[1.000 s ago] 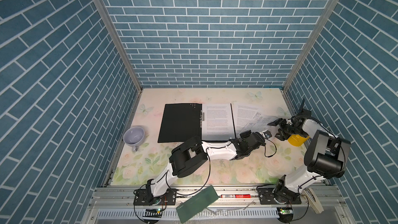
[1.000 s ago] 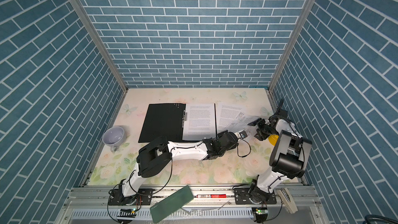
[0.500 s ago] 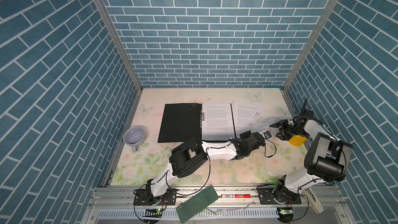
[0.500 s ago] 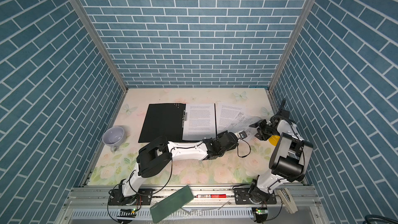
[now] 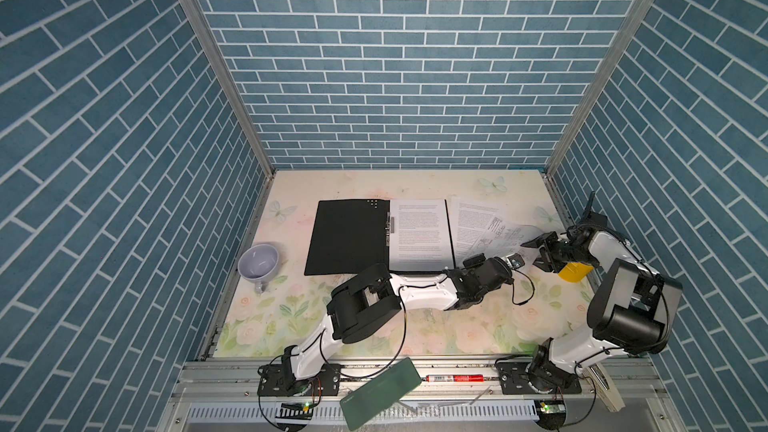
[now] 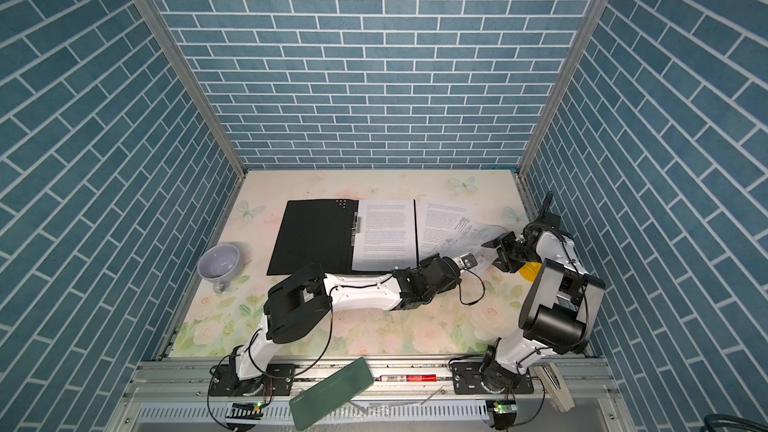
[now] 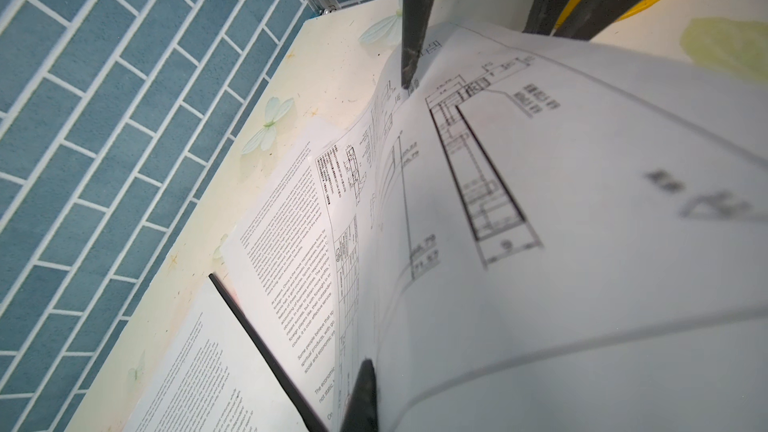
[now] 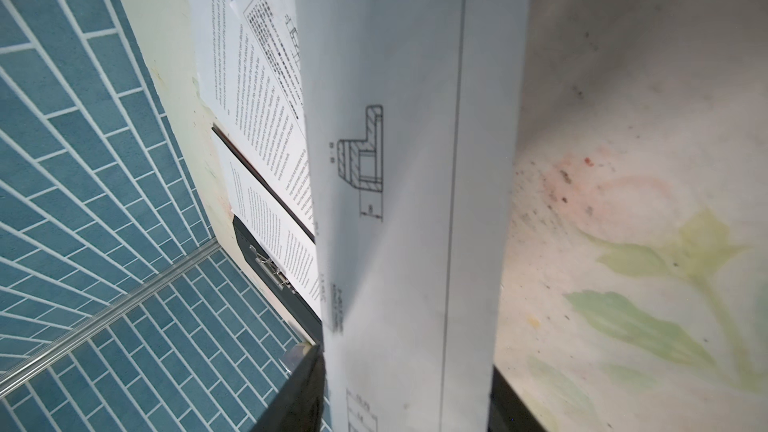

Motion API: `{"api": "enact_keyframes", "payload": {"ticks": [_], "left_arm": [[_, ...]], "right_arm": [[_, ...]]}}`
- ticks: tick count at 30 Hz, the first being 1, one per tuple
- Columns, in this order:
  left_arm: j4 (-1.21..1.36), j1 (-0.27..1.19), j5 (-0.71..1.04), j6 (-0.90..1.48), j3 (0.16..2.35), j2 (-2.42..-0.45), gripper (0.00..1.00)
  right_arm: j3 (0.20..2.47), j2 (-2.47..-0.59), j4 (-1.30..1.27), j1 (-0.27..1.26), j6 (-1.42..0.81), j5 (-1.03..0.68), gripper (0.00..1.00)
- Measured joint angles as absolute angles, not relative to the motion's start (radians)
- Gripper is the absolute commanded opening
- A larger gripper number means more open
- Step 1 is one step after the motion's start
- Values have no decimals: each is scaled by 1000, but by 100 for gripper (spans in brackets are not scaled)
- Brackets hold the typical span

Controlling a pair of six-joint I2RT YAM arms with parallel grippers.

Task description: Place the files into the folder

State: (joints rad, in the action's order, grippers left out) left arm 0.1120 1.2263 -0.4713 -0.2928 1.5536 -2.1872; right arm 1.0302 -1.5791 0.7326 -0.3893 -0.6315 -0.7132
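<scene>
The left gripper [image 5: 516, 261] and right gripper [image 5: 532, 253] meet at the drawing sheet [image 5: 503, 238] beside the open folder [image 5: 349, 234].
In both top views the left jaws are clenched on the sheet's near corner, the right jaws spread about its right edge; one text sheet [image 5: 419, 234] lies in the folder, a second text sheet [image 5: 469, 220] just beside it. The left wrist view shows a right finger [image 7: 413, 35] touching the curled sheet. The right wrist view shows it between two dark fingers [image 8: 299, 388].

Floral table [image 5: 457, 334]: open folder [image 5: 347, 236], text sheet [image 5: 469, 222], mug [image 5: 258, 261], perhaps yellow cup [image 5: 573, 274].
</scene>
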Motion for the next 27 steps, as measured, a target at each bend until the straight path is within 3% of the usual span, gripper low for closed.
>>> {"api": "enact_keyframes", "payload": {"ticks": [11,27], "left_arm": [[83,1227,-471,-269,1554,-2187,7],[94,1236,-466,-258,1554,-2187,7]], "right_arm": [[1056,-1559,752,-392,-632,-711,51],[1058,-1557,758,-392,-654,-711,25]]}}
